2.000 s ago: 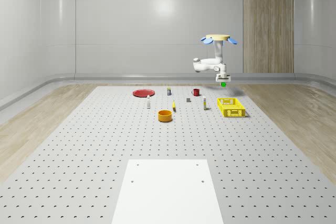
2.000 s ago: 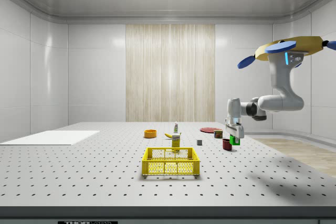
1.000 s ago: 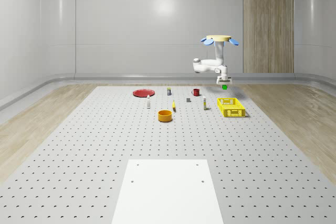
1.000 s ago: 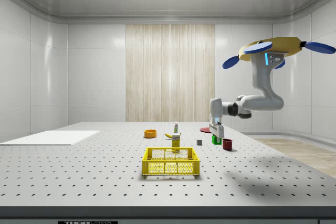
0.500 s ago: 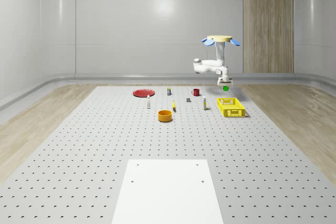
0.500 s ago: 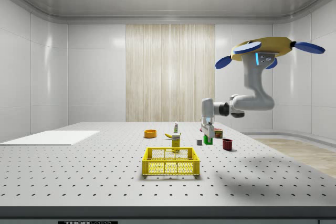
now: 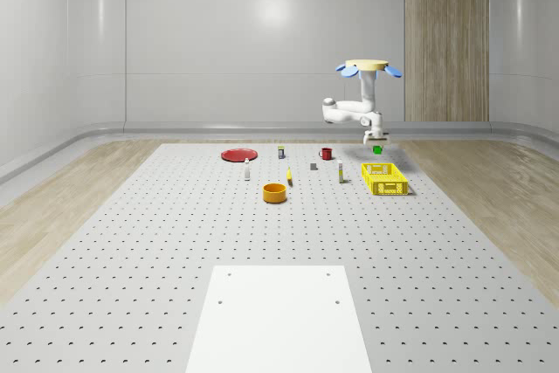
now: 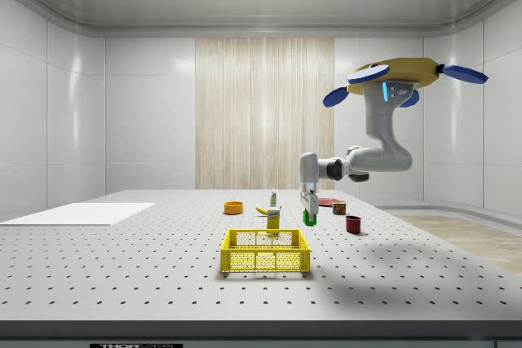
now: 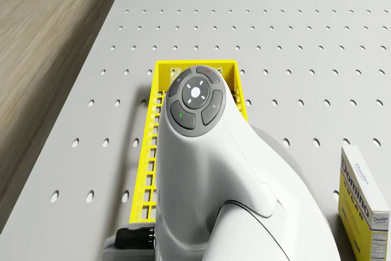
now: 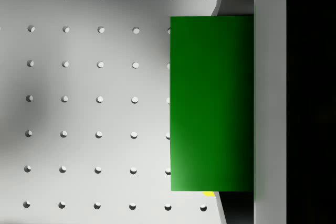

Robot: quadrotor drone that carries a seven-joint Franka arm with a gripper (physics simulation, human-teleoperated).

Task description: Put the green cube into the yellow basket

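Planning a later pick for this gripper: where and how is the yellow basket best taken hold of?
Probably one long side wall of the yellow basket, from straight above. It sits upright and open-topped on the table, so a thin mesh wall fits between two fingers, one inside and one outside. The gripper now holds the green cube.

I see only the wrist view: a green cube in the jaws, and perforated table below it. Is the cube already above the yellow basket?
Observer: Not yet. In the side view the green cube hangs over bare table near the right end of the yellow plastic mesh basket.
Operator: Is it higher than the rim?
Observer: Yes, there is open air between cube and rim.
Operator: Where is the drone?
Observer: The drone hovers high over the table, to the side view's right of the basket.
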